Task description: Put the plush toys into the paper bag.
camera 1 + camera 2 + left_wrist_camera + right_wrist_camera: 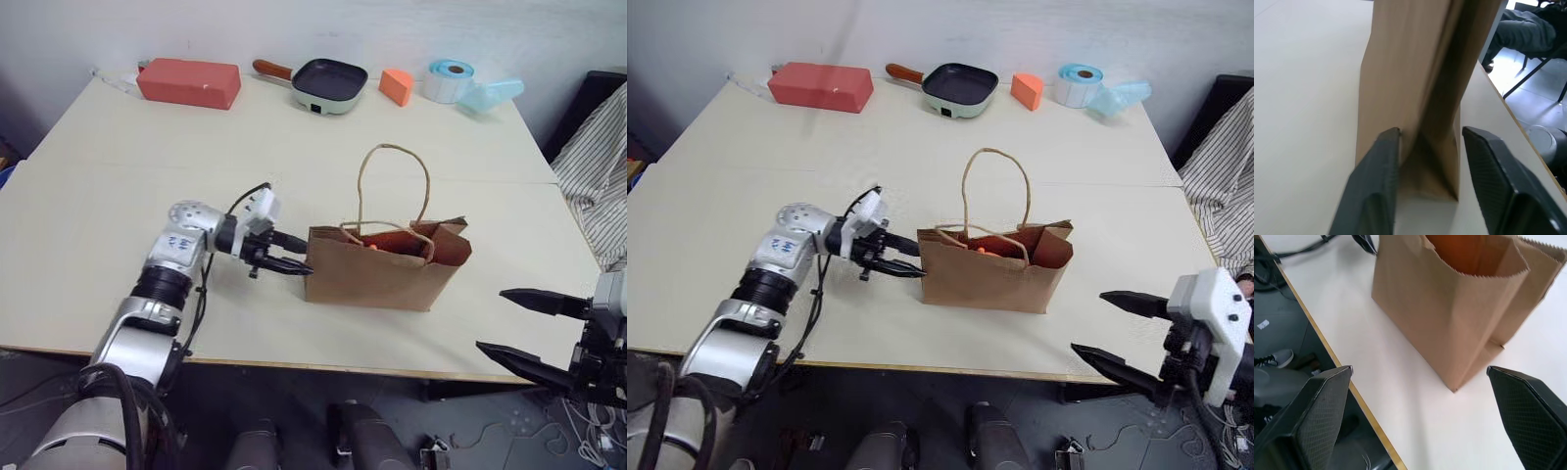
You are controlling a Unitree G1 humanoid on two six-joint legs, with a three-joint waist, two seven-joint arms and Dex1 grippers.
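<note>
Brown kraft paper makes up the bag [377, 269], which stands upright near the front edge of the pale table [118, 186], mouth open and one cord handle looped up above it. Inside the mouth shows an orange toy [384, 245], partly hidden by the bag's front wall; whether the red toy lies there too cannot be told.

On the robot's left, the left gripper [294, 255] points level at the bag's narrow end. Its two black fingers are parted and empty, their tips just at the paper; in the left wrist view one finger [1376, 181] sits against the folded side crease while the other stands a little off it, so nothing is pinched between them.

Over at the table's front right corner, past the edge, hangs the right gripper [517, 328]. It is spread wide and holds nothing, well apart from the bag. The right wrist view looks between its fingers [1312, 416] down onto the bag's open top and the table's yellow-brown edge.

Along the far side of the table lie a red box [188, 82], a small pan [328, 84] with a brown handle, an orange wedge [396, 86], a roll of blue tape [450, 79] and a pale blue object [490, 95]. Striped cloth [598, 186] hangs beyond the table's right side.
</note>
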